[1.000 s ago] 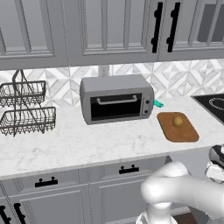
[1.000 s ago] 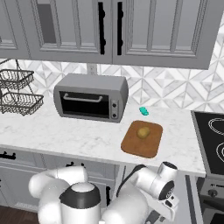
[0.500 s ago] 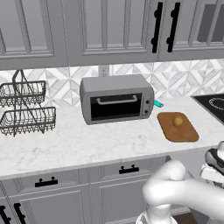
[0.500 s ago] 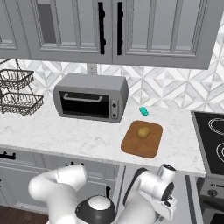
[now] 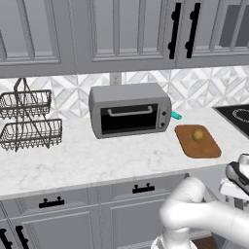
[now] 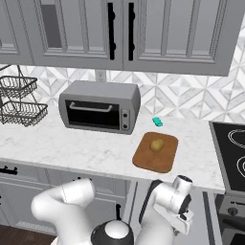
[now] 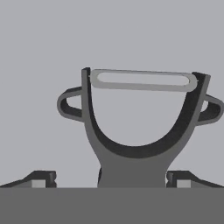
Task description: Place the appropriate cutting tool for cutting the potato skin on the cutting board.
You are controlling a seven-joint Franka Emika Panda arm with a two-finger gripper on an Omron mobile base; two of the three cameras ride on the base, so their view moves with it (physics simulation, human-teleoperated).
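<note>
The step in hand looks like picking up the cutting tool. In the hand view a dark grey Y-shaped peeler with a silver blade (image 7: 135, 153) stands straight ahead of the tool (image 7: 111, 179). Its handle runs down between the two fingertips (image 7: 43, 179), which are spread wide and pinch nothing. The backdrop there is plain grey, so I cannot tell what the peeler rests on. From the right base view the tool (image 6: 178, 206) hangs low, below the edge of the white marble counter (image 6: 72, 143). The grey boxy toaster oven (image 6: 99, 106) sits on that counter with its door shut. The brown wooden cutting board (image 6: 154, 158) lies just to the right of the toaster oven and nearer the front, with the small yellow-tan potato (image 6: 157, 144) on it. A small teal object (image 6: 157, 122) lies behind the board. A two-tier black wire basket rack (image 5: 29, 121) stands well to the toaster oven's left. The next move probably calls for closing squarely on the peeler's handle, then lifting it up to the board beside the potato.
</note>
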